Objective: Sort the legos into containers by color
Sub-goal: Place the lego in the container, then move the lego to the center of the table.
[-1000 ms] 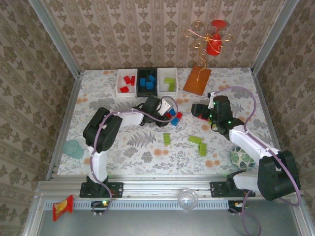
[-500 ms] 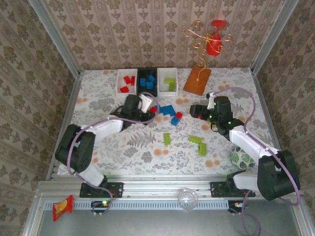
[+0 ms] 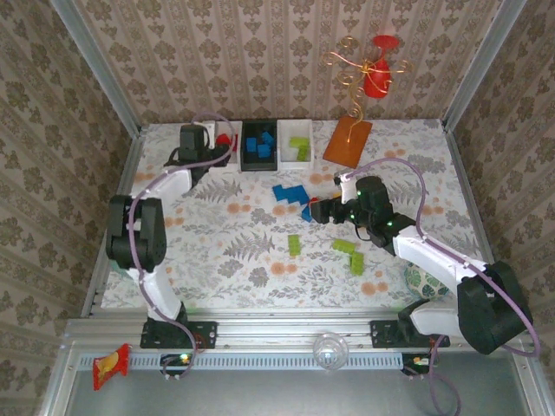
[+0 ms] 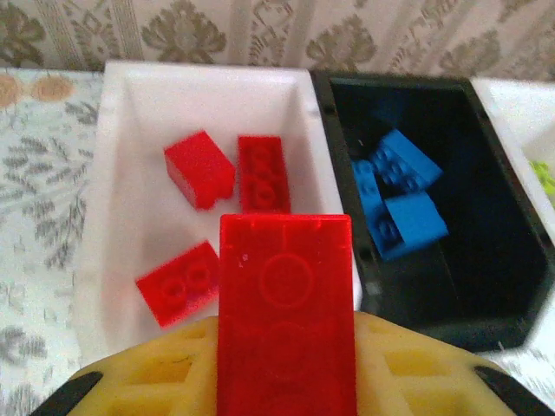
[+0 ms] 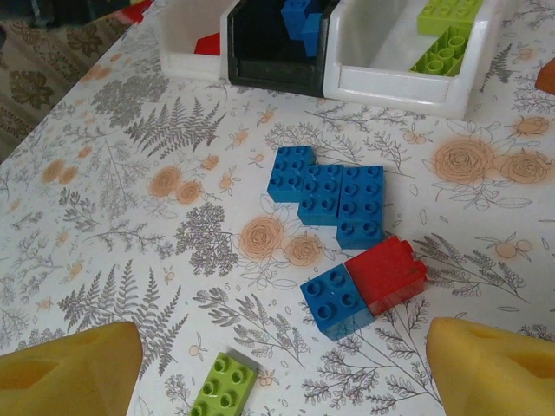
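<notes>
Top view: the left arm is stretched far out to the back-left, with the left gripper [image 3: 215, 140] over the white bin [image 3: 224, 161] at the left end of the row. The black bin [image 3: 258, 166] and second white bin [image 3: 295, 163] stand alongside. The right arm reaches forward and inward, right gripper [image 3: 316, 211] hovering just beside a loose cluster of blue bricks [image 3: 289, 194]. Lime bricks [image 3: 344, 246] lie nearer, well apart from the bins.

Left wrist: the jaws are narrow, clamped on a red brick [image 4: 286, 295] across its long flat sides. It hangs above the white bin's near side, with three sorted red bricks [image 4: 263, 172] inside.

Right wrist: the yellow fingers [image 5: 69, 373] are spread wide with nothing between them. Ahead, a blue two-by-two brick [image 5: 336, 301] touches a loose red brick [image 5: 390, 270]; snapped together or merely abutting, can't tell.

Handling, as judged: the bricks are light, rigid and hollow, with smooth, slick walls. Pinch across opposite flat sides, not over the studs, or one may squirt out. The touching pair may drag together.
</notes>
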You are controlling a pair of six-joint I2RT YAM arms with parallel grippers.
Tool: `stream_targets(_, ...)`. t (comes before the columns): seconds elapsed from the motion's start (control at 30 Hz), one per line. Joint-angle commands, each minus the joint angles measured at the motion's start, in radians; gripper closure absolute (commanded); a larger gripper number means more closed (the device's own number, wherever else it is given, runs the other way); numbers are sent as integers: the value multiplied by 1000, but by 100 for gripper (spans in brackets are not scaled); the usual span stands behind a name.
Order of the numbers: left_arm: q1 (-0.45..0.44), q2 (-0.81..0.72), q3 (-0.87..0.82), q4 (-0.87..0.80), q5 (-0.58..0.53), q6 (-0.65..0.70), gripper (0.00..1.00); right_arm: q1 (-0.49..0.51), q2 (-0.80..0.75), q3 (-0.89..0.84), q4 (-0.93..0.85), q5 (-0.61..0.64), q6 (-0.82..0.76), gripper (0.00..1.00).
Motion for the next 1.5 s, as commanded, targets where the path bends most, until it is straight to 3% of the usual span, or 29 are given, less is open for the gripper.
stream_targets(0.0, 11, 86, 133, -119, -49, 4, 72, -1, -11, 27, -5, 37, -16, 13)
stream_targets(0.27, 14, 217, 290, -194, 16, -17, 65, -1, -19, 32, -31, 120, 2, 13)
stream_targets(0.47, 14, 123, 151, -47, -2, -57, 38, -1, -5, 32, -71, 180, 33, 13)
stream_targets(0.53, 14, 75, 110, -26, -13, -53, 34, -1, 3, 33, -102, 223, 53, 13)
stream_targets(0.67, 8, -59, -52, 55, -8, -83, 31, 1, 37, 20, -114, 266, 107, 14)
stream_targets(0.83, -18, -266, -330, 213, 76, -154, 28, 22, 117, 34, -106, 285, 153, 14)
stream_targets(1.0, -60, -436, -536, 242, 107, -177, 28, 49, 254, 112, -110, 295, 158, 18)
stream_targets(1.23, -77, -562, -663, 197, 103, -181, 27, 124, 393, 198, -111, 303, 163, 17)
stream_targets(1.47, -88, -568, -681, 205, 106, -181, 27, 137, 464, 252, -99, 349, 206, 17)
